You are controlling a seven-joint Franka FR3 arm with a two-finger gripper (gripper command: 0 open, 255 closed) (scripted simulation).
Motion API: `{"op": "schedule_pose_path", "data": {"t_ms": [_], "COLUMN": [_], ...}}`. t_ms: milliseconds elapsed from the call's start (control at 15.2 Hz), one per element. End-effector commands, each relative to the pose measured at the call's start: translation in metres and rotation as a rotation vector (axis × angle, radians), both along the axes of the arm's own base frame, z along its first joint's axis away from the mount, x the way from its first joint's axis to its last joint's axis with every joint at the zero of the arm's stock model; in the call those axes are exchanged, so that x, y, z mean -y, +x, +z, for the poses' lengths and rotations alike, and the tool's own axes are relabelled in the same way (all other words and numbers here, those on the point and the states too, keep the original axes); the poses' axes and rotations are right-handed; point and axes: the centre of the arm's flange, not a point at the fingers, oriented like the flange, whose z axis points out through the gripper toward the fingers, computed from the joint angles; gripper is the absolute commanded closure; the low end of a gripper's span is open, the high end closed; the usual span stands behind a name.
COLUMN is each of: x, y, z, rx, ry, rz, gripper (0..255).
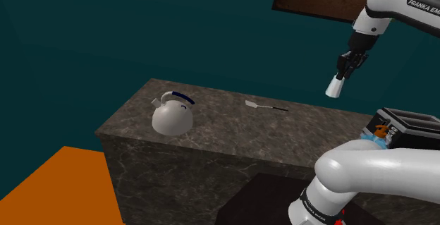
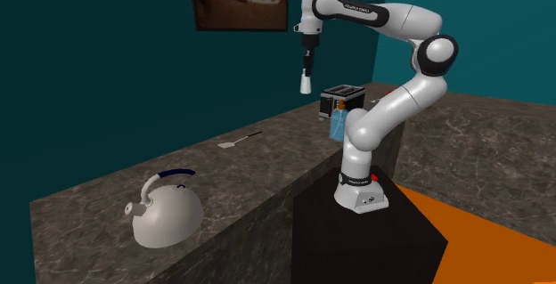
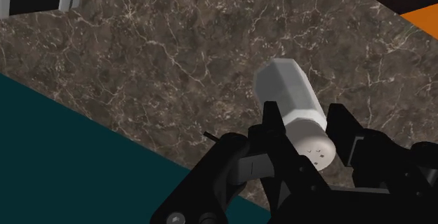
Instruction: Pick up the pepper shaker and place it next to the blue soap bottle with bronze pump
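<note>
Pincer (image 3: 304, 124) clasps the faceted white pepper shaker (image 3: 284, 86) high above the veined, dark marbled counter (image 3: 161, 47).

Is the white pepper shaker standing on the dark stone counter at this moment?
No, the white faceted pepper shaker hangs in the black two-finger claw, well above the dark veined stone counter.

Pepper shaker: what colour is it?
Plain white to light grey, no pattern; the pepper shaker shows best in the wrist view.
</note>
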Motion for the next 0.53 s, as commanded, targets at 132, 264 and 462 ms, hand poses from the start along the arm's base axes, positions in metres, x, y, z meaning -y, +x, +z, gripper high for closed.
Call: {"op": "schedule_pose_path", "data": {"t_ms": [132, 264, 462], "x": [0.042, 0.063, 0.095], "y": [-0.034, -0.050, -0.075], "z": [-0.001, -0.001, -0.001], "rx": [-0.001, -0.001, -0.001], "ry": [0.000, 0.000, 0.000], "rz": [0.001, 0.001, 0.001], "gripper": [255, 255, 255]}}
